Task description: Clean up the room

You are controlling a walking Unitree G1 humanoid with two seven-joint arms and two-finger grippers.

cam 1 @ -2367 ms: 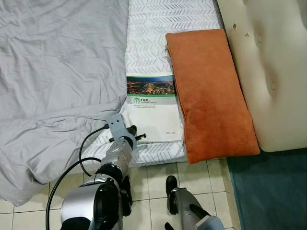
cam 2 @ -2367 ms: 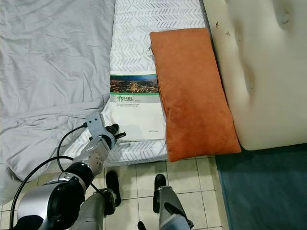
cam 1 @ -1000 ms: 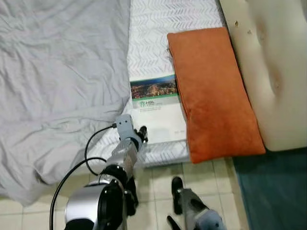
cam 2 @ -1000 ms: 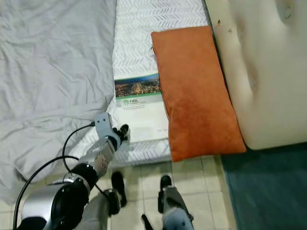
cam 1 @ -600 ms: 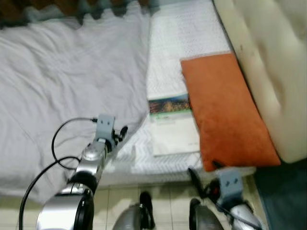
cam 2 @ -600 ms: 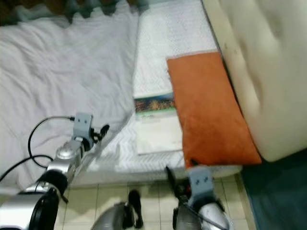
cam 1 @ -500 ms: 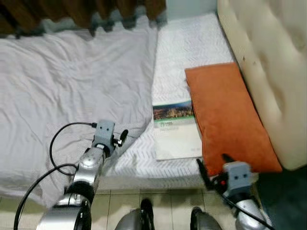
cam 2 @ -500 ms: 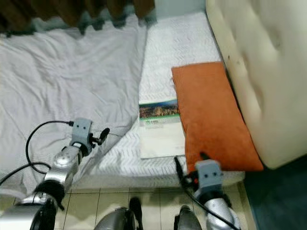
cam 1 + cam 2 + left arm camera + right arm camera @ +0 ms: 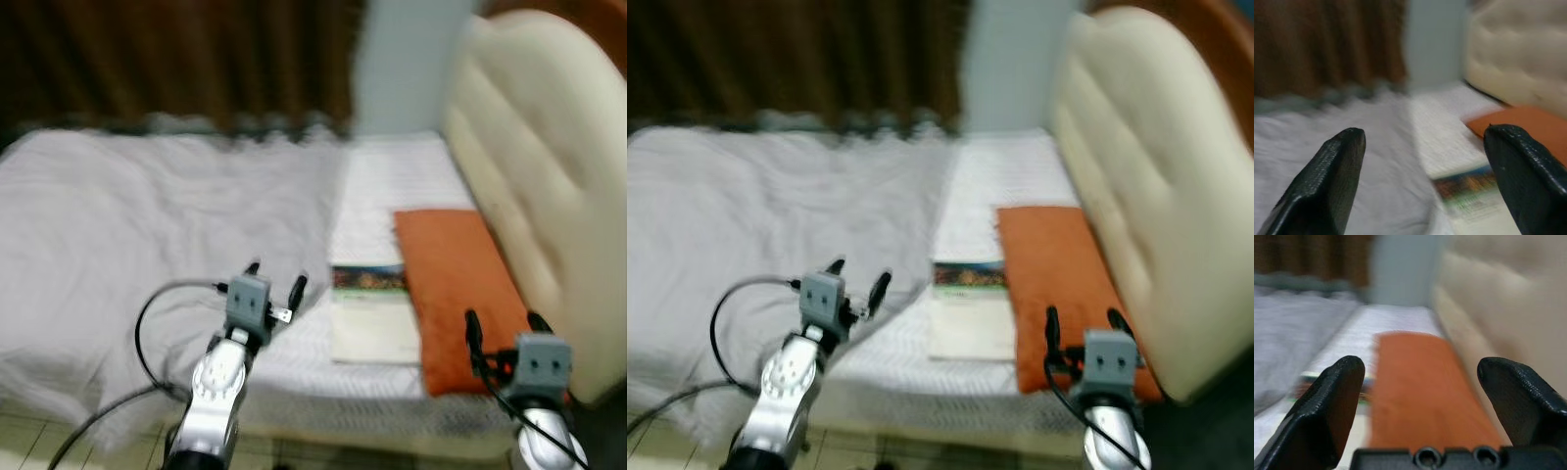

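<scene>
You're standing at the bedside with both arms raised and the view blurred, so let it settle before you commit to anything. Your left gripper (image 9: 272,278) hovers over the edge of the rumpled grey duvet (image 9: 118,225), fingers spread wide and empty; that fabric is soft and loose, so pinch a fold rather than a flat patch. Just beside it on the white patterned mattress (image 9: 387,191) lies the booklet (image 9: 370,313), flat, glossy and thin, so slide a finger under an edge, probably. Touching its far side is the orange cushion (image 9: 456,284), long, plush and rectangular. Your right gripper (image 9: 500,338) hangs over the cushion's near end, fingers spread, nothing held. The padded cream headboard (image 9: 529,147) stands behind.
</scene>
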